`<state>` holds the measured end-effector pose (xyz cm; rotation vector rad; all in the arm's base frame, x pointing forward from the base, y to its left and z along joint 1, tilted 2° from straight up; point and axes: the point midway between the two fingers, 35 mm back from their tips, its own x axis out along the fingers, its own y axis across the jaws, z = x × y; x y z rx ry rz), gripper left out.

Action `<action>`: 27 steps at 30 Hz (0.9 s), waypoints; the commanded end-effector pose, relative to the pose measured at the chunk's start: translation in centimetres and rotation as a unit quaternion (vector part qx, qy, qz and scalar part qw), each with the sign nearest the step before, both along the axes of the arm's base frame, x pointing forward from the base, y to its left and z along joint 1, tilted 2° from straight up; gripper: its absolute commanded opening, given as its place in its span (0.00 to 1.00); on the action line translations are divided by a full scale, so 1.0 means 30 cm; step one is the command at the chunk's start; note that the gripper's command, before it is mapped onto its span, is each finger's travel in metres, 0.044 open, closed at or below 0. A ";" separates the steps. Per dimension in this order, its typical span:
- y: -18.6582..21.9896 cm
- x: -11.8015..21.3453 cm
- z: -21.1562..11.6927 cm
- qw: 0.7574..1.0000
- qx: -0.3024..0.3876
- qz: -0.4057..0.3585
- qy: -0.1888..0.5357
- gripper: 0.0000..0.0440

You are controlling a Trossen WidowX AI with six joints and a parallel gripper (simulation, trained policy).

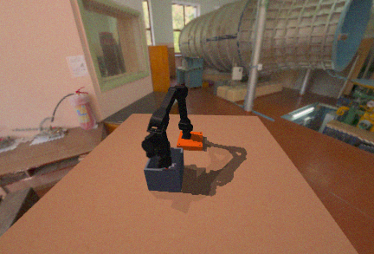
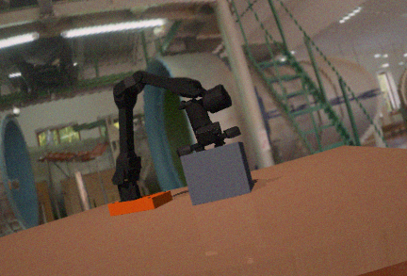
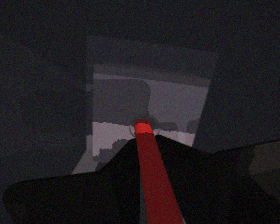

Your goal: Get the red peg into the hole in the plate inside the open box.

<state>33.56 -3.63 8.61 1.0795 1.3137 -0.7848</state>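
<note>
The red peg (image 3: pixel 158 185) is held between the black fingers of my gripper (image 3: pixel 145 142), which is shut on it. The fingers reach down inside the open blue-grey box (image 1: pixel 164 179) (image 2: pixel 218 174) and are hidden by its wall in the exterior view. In the wrist view the light grey plate (image 3: pixel 181 105) lies at the bottom of the box, partly in shadow. The peg's tip overlaps the ring-shaped rim of the hole. Whether the tip is in the hole or just above it, I cannot tell.
The arm's orange base (image 1: pixel 190 145) (image 2: pixel 136 207) stands on the brown table (image 1: pixel 260 207) (image 2: pixel 301 211), behind the box in the top view. The box walls stand close around the fingers.
</note>
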 end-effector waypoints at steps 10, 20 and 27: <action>0.001 -0.024 -0.084 0.999 -0.006 0.033 0.036 0.36; -0.041 0.000 -0.031 0.999 0.009 0.030 0.035 0.35; -0.051 0.034 0.020 0.999 0.024 0.033 0.016 0.35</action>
